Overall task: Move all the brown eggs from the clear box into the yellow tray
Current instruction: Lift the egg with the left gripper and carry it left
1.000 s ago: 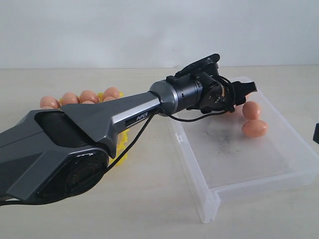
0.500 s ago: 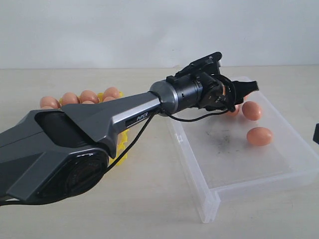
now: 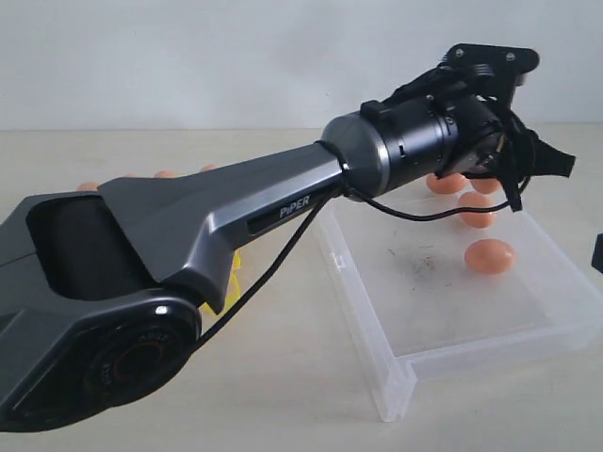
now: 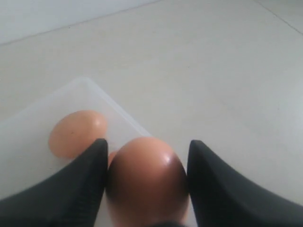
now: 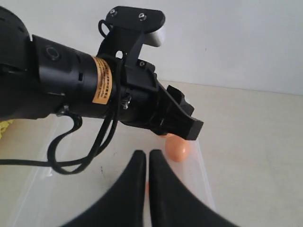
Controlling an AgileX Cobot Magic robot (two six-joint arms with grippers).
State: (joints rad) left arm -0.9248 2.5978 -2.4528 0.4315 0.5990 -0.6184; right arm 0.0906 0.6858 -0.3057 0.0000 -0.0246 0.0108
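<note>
One brown egg (image 4: pixel 147 182) is between the left gripper's (image 4: pixel 147 142) fingers (image 4: pixel 80 189), with both inner faces touching its sides. It is clamped and held up over the far end of the clear box (image 3: pixel 443 301). At least three more brown eggs (image 3: pixel 490 256) are loose on the clear box floor, all toward that far end, and one is near a far corner. The rest of the floor has only dark scuffs.

The yellow tray (image 3: pixel 235 268) is left of the clear box and mostly hidden behind the left arm (image 3: pixel 188 226). Only a sliver shows, plus a few egg tops over the arm, so I can't count the filled cells.

The right gripper (image 5: pixel 147 153) has its fingers pressed together with nothing between them. It faces the left gripper across the clear box.
</note>
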